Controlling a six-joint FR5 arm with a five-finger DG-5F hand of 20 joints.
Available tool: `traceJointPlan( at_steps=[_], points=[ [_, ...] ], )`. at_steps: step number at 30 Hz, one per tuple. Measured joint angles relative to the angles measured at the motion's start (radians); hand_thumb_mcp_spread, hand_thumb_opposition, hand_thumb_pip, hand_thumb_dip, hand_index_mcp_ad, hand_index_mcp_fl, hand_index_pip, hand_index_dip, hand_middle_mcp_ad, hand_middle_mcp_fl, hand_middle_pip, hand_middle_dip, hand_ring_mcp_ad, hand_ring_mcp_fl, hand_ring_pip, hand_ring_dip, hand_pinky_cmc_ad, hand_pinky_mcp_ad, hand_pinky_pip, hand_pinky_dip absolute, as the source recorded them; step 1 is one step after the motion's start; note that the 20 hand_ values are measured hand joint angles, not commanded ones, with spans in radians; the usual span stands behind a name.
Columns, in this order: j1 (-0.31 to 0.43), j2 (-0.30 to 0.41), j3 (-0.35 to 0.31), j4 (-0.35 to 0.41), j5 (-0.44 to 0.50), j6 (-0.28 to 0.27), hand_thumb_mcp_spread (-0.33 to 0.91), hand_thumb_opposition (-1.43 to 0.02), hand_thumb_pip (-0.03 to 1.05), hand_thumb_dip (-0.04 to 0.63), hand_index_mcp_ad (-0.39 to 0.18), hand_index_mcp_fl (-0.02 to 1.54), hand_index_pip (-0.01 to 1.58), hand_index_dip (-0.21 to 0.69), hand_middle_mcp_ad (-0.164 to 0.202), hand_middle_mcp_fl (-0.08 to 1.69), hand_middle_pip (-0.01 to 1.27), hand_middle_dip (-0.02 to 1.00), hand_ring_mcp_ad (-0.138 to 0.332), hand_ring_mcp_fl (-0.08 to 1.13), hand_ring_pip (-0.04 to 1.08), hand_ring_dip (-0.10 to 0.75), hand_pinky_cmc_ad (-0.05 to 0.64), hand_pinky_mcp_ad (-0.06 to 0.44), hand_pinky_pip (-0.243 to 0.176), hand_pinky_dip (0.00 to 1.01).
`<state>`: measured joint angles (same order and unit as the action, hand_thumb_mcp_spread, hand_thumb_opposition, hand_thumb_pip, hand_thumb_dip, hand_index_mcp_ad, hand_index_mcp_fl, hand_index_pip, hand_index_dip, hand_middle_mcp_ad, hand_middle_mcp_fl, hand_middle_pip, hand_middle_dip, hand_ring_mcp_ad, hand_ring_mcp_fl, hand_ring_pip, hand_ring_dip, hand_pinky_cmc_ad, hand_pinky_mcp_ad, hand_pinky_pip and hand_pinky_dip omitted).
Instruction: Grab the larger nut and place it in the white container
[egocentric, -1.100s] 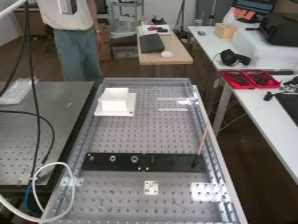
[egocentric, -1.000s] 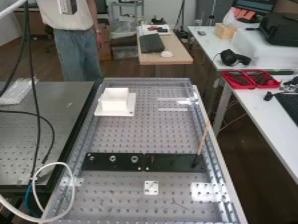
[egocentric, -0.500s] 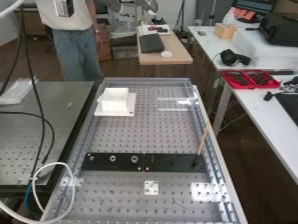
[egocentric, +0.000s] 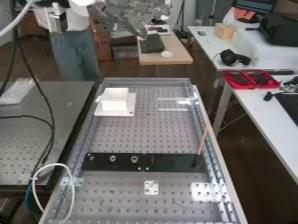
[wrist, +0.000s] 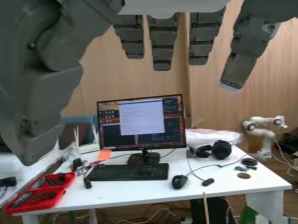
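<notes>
High view: our hand (egocentric: 130, 16) hangs, fingers (wrist: 163, 42) spread, the larger nut (egocentric: 113, 158) apparently far from them, on the near side of the white container (egocentric: 115, 104).

A pale wood-panelled wall (wrist: 206, 92) stands behind a white desk (wrist: 126, 192). On the desk are a lit monitor (wrist: 141, 122), a black keyboard (wrist: 128, 172), a black mouse (wrist: 179, 181), black headphones (wrist: 221, 150) and a red tray (wrist: 38, 199). The high view shows a dark brown floor (egocentric: 149, 71) and a light wooden table (egocentric: 166, 61) with a white mouse (egocentric: 167, 54) on it, close beside the desk.
</notes>
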<state>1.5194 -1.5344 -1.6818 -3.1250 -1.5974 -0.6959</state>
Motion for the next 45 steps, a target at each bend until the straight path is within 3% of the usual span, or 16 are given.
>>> traceJointPlan(
  at_steps=[10, 20, 25, 27, 32, 40, 45],
  points=[
    [-0.082, -0.015, -0.082, 0.031, -0.065, 0.000, 0.19, -0.81, 0.56, 0.093, -0.010, 0.05, 0.10, -0.061, 0.087, 0.06, 0.14, 0.23, 0.187, 0.02, 0.10, 0.164, 0.393, 0.361, -0.091, 0.70],
    [-0.168, -0.019, -0.189, 0.155, -0.156, -0.031, 0.19, -0.84, 0.63, 0.108, -0.010, 0.05, 0.10, -0.117, 0.087, 0.06, 0.14, 0.24, 0.185, 0.02, 0.10, 0.164, 0.393, 0.361, -0.091, 0.71],
    [-0.178, -0.027, -0.241, 0.218, -0.159, -0.043, 0.19, -0.85, 0.66, 0.126, -0.016, 0.06, 0.25, -0.143, 0.084, 0.10, 0.14, 0.24, 0.185, 0.02, 0.10, 0.164, 0.394, 0.361, -0.091, 0.71],
    [-0.181, -0.036, -0.250, 0.226, -0.158, -0.044, 0.19, -0.85, 0.73, 0.129, -0.024, 0.06, 0.34, -0.143, 0.087, 0.10, 0.14, 0.24, 0.185, 0.02, 0.10, 0.164, 0.394, 0.361, -0.091, 0.71],
    [-0.200, -0.061, -0.268, 0.247, -0.178, -0.048, 0.19, -0.88, 0.73, 0.140, -0.049, 0.06, 0.54, -0.143, 0.087, 0.08, 0.14, 0.24, 0.187, 0.01, 0.10, 0.164, 0.394, 0.361, -0.091, 0.71],
    [-0.290, -0.134, -0.268, 0.278, -0.307, -0.048, 0.22, -0.90, 0.73, 0.157, -0.084, 0.03, 0.90, -0.143, 0.087, 0.01, 0.14, 0.24, 0.190, 0.01, 0.11, 0.164, 0.394, 0.360, -0.091, 0.71],
    [-0.334, -0.193, -0.267, 0.318, -0.412, -0.064, 0.23, -0.91, 0.73, 0.157, -0.117, 0.04, 1.03, -0.143, 0.086, 0.01, 0.14, 0.24, 0.188, 0.01, 0.11, 0.164, 0.394, 0.363, -0.091, 0.71]
  ],
)
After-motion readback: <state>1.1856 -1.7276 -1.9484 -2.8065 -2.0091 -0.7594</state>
